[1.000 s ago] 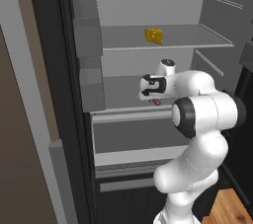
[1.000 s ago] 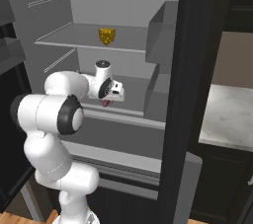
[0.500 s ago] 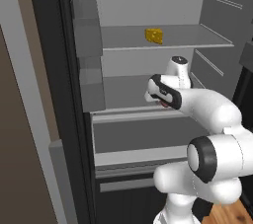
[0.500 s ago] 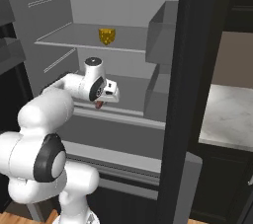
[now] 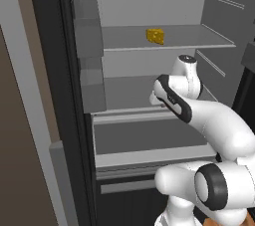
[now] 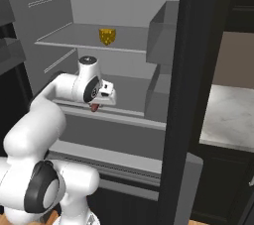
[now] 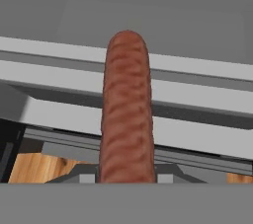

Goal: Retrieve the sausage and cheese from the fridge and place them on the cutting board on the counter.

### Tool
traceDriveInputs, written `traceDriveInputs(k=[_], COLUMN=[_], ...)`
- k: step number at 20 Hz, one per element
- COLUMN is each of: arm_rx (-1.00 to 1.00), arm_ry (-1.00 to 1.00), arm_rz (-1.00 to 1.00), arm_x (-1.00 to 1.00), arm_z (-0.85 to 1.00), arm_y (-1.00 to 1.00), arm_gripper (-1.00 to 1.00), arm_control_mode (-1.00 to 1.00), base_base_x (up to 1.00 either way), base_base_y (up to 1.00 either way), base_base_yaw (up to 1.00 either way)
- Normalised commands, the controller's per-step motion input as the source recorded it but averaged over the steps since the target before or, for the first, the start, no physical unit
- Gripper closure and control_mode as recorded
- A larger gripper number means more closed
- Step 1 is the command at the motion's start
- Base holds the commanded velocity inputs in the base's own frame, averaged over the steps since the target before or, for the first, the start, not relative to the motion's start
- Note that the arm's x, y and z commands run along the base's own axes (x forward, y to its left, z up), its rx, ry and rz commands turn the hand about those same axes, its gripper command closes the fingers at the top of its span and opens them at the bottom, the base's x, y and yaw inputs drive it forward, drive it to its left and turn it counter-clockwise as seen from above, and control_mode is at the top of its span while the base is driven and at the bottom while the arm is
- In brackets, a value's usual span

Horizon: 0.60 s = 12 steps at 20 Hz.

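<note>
Inside fridge (image 6: 124, 1), gripper (image 6: 94, 106) pinching sausage (image 7: 126, 109) past shelf edge, cheese (image 5: 155, 36) on upper shelf

Arm bent fwd from base, elbow high, forearm reaching level; wrist turned down; gripper (image 6: 94, 106) pointing downward, jaws clamped on sausage (image 7: 126, 114) sticking out past tips.

Sausage (image 7: 126, 114) is a reddish-brown wrinkly cylinder, held out lengthwise over the lower shelf edge of the open fridge (image 5: 149, 90). Yellow holey cheese (image 5: 155, 36) sits alone on the upper shelf, well apart.
</note>
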Motion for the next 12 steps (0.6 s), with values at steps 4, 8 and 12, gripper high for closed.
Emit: traceDriveInputs(k=[4, 8, 12], arm_rx=[0.0, 0.0, 0.0], arm_ry=[0.0, 0.0, 0.0], arm_rz=[0.0, 0.0, 0.0], arm_x=[0.0, 0.0, 0.0], arm_z=[0.0, 0.0, 0.0], arm_y=[0.0, 0.0, 0.0], arm_gripper=[1.0, 1.0, 1.0], arm_control_mode=[-1.0, -1.0, -1.0], base_base_x=[0.0, 0.0, 0.0], base_base_y=[0.0, 0.0, 0.0], base_base_yaw=[0.0, 0.0, 0.0])
